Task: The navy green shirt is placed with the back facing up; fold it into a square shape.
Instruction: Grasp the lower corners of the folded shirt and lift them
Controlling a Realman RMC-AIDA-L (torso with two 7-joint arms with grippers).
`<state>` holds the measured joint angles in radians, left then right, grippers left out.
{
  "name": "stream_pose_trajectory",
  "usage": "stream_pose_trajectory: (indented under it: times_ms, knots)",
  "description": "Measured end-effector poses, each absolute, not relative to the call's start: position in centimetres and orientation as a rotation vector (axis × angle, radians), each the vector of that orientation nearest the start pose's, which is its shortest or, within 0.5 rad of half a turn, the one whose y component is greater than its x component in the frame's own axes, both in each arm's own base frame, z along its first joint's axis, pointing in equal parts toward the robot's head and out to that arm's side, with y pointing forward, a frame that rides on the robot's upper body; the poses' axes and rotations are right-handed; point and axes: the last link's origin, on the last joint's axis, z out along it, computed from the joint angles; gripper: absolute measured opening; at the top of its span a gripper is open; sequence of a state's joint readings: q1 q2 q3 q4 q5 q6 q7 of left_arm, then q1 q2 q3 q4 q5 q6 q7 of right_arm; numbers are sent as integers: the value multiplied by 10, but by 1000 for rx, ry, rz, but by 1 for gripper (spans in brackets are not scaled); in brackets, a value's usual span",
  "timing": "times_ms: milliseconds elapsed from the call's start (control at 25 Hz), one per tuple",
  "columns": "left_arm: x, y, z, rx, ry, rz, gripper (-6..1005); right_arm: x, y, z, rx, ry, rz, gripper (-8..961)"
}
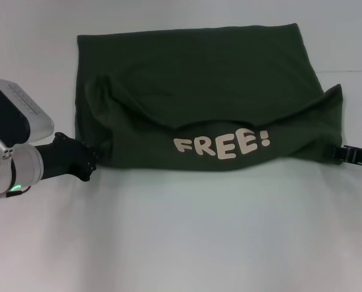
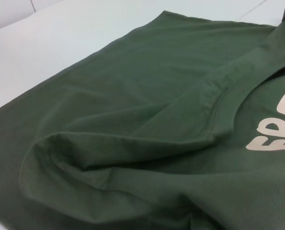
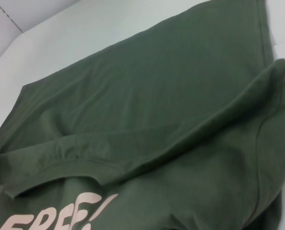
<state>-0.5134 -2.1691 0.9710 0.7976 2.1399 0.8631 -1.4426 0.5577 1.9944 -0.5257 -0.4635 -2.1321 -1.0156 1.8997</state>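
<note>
left arm (image 1: 13, 143): silver-white, black wrist, green light | right tool (image 1: 355, 155): black

Left gripper (image 1: 90, 163): fingertips hidden at the edge of the navy green shirt (image 1: 199, 79), so their spread cannot be read. Right gripper (image 1: 342, 153): cut off by the head view's border, only a dark end showing against the cloth. Neither wrist view shows any fingers. Cream lettering (image 2: 276, 139) is cropped in both wrist views; the shirt's underlayer is partly covered by the turned-up fold.
</note>
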Motion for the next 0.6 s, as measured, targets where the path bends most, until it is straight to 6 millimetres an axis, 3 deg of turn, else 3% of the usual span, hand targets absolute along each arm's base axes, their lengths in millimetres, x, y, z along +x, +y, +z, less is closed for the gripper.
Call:
stream_pose_trajectory:
  times_ms: [80,600]
  knots:
    - [-282,386,-28,-2408,-484,-66,2,356,368,27,-1980,1462,497,72]
    - [-296,377,-17,-2371,-603,-112,2,363,360,35,-1997,1430,494,73]
